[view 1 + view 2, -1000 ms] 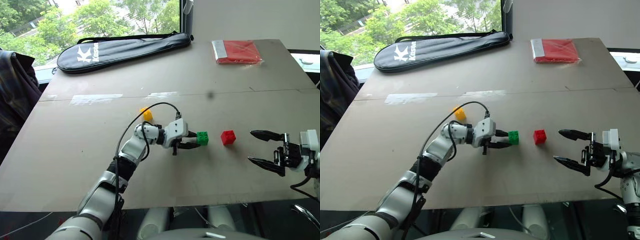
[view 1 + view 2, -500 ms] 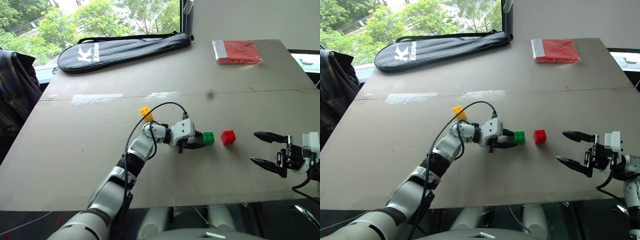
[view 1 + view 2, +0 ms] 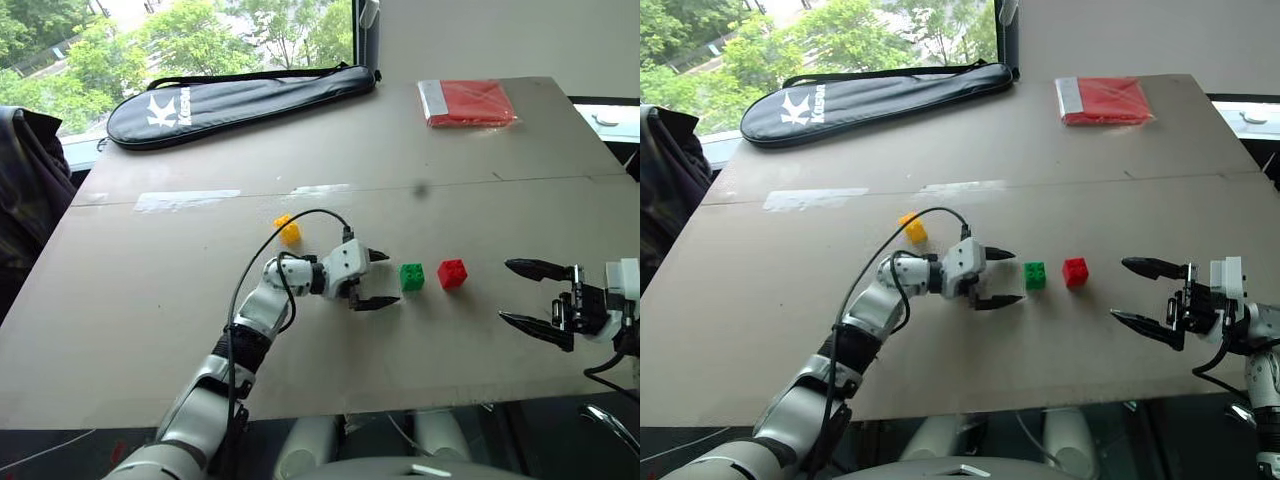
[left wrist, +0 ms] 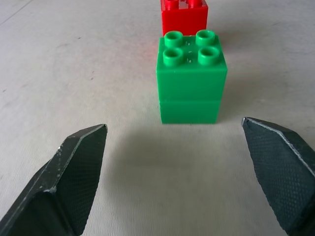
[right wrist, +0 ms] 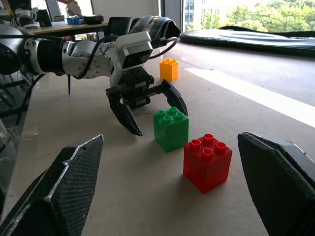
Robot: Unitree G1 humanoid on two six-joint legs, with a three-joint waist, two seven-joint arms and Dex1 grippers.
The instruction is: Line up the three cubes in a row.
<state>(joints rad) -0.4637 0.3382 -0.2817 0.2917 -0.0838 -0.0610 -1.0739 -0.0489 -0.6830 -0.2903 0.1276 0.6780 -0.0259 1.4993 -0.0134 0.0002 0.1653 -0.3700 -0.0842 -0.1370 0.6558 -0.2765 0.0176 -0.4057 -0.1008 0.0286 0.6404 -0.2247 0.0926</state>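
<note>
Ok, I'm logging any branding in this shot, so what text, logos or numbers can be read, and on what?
"K": large white letter on the black racket bag at the table's far edge.
Smaller white lettering beside the K, on the same bag: "Kason".
Nothing legible on the cubes or the red packet.

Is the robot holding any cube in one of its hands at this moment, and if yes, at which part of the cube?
Nothing is held. The left hand is open, apart from the green cube; the right hand is open and empty.
</note>
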